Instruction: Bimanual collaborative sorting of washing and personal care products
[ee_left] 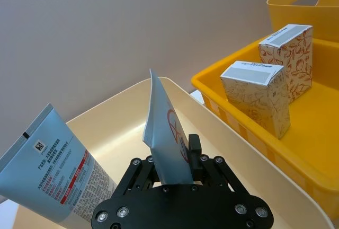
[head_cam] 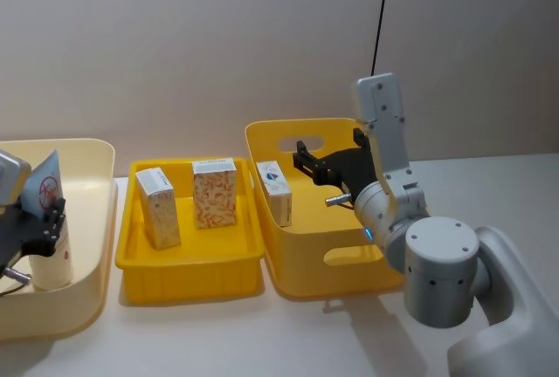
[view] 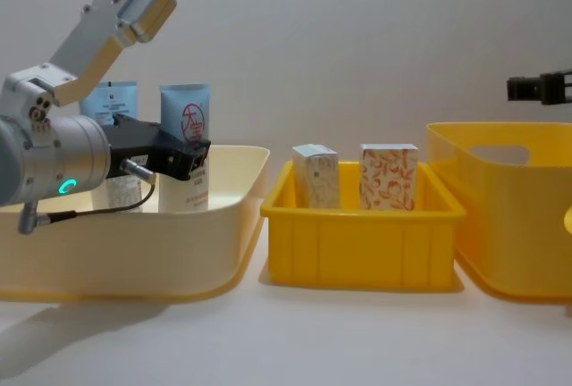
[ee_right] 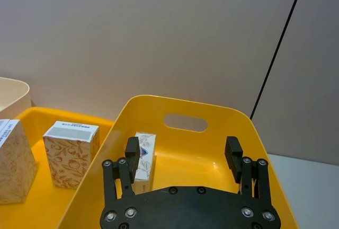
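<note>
Left gripper clenched on the logo tube, upright in the cream bin left of the yellow tray, second tube beside. Right gripper, fingers spread and empty, above the deep bin right of the tray, near a carton.

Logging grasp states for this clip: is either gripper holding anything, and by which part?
The left gripper clamps the light-blue tube with the red logo around its mid-body, crimped end up. The right gripper is open and empty.
</note>
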`<state>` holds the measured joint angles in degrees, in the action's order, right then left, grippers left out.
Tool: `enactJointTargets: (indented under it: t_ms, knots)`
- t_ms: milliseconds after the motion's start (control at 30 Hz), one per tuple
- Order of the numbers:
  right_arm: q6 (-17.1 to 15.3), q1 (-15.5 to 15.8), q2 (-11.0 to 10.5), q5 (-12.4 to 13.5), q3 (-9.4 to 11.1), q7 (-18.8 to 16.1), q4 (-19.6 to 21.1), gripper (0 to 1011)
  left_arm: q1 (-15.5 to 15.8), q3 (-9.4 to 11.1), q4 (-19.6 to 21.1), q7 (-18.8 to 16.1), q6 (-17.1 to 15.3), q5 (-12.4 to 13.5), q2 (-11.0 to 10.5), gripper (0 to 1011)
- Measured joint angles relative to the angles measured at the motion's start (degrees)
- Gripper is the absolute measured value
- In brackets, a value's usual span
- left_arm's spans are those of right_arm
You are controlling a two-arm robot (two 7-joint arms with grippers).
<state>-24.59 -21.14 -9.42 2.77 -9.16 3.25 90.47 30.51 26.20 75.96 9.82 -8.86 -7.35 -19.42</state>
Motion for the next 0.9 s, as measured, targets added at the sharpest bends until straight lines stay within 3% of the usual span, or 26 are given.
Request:
enactJointTargets:
  t_ms: [900]
  knots:
    - [0.0,0.0,0.0,0.0,0.0,0.0,0.0,1001,0.0,0.0,0.0,0.0,0.0,0.0,0.0,278]
